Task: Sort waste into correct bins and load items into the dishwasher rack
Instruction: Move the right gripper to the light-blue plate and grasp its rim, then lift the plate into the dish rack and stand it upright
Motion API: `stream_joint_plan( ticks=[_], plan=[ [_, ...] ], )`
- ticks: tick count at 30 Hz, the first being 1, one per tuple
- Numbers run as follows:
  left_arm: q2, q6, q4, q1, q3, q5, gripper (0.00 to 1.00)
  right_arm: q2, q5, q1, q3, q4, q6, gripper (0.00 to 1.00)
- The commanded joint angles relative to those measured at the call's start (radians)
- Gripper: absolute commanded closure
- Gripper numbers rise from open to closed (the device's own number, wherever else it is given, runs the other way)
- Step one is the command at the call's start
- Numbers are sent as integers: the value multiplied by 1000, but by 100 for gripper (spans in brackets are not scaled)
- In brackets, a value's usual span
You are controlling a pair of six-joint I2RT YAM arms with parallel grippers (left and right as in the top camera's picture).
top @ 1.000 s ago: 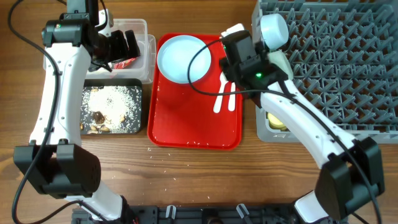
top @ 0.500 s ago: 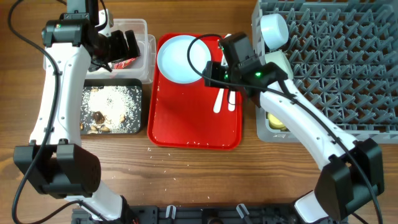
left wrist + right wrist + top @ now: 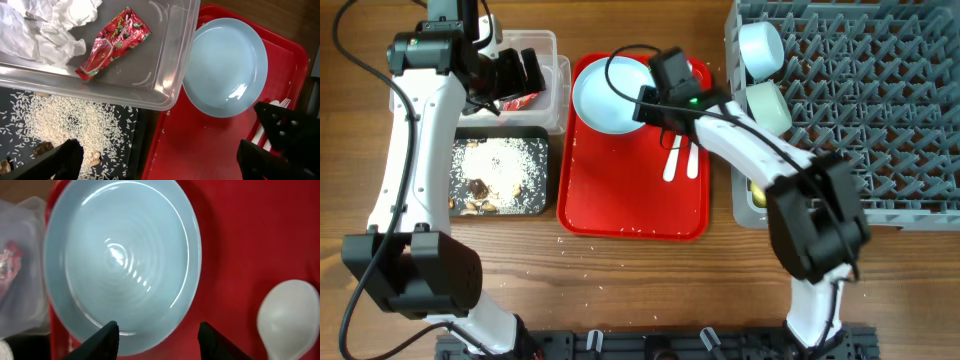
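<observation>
A light blue plate (image 3: 603, 93) lies at the back of the red tray (image 3: 630, 200); it also shows in the left wrist view (image 3: 225, 65) and the right wrist view (image 3: 120, 260). My right gripper (image 3: 646, 106) hovers open over the plate's right rim (image 3: 159, 337), empty. A white spoon (image 3: 287, 315) and fork (image 3: 672, 160) lie to its right. My left gripper (image 3: 516, 73) is open and empty (image 3: 160, 162) above the clear tub (image 3: 552, 50), which holds the red wrapper (image 3: 112, 42) and white tissue (image 3: 45, 25). A light blue bowl, a pale green bowl and a yellow cup (image 3: 763, 195) sit in the grey rack (image 3: 880, 100).
The black tray (image 3: 545, 175) in front of the tub holds white rice and brown bits (image 3: 65, 120). Loose crumbs lie on the table by the red tray's front edge. The rack fills the right side.
My right arm has swung left from the rack's edge to over the plate's right rim. The left arm has not moved.
</observation>
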Motion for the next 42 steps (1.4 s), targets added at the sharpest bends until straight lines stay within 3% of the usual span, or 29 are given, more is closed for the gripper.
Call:
stream_joint_plan(
  ticks=[1, 7, 17, 23, 30, 32, 37, 42],
  plan=[
    [-12, 2, 3, 4, 14, -6, 0, 42, 3, 5, 3, 36, 57, 49],
    [-12, 2, 3, 4, 14, -6, 0, 105, 3, 5, 3, 39, 58, 53],
    [-12, 2, 3, 4, 14, -6, 0, 111, 13, 5, 3, -91, 53, 96],
    [-12, 2, 3, 4, 14, -6, 0, 48, -66, -27, 3, -173, -72, 96],
    [-12, 2, 3, 4, 14, -6, 0, -322, -73, -122, 3, -229, -324, 96],
    [-12, 2, 3, 4, 14, -6, 0, -439, 43, -149, 3, -258, -340, 96],
    [-12, 2, 3, 4, 14, -6, 0, -671, 568, -241, 3, -322, -356, 96],
    [-12, 2, 3, 4, 14, -6, 0, -689, 928, -325, -2, -322, -446, 96]
  ],
)
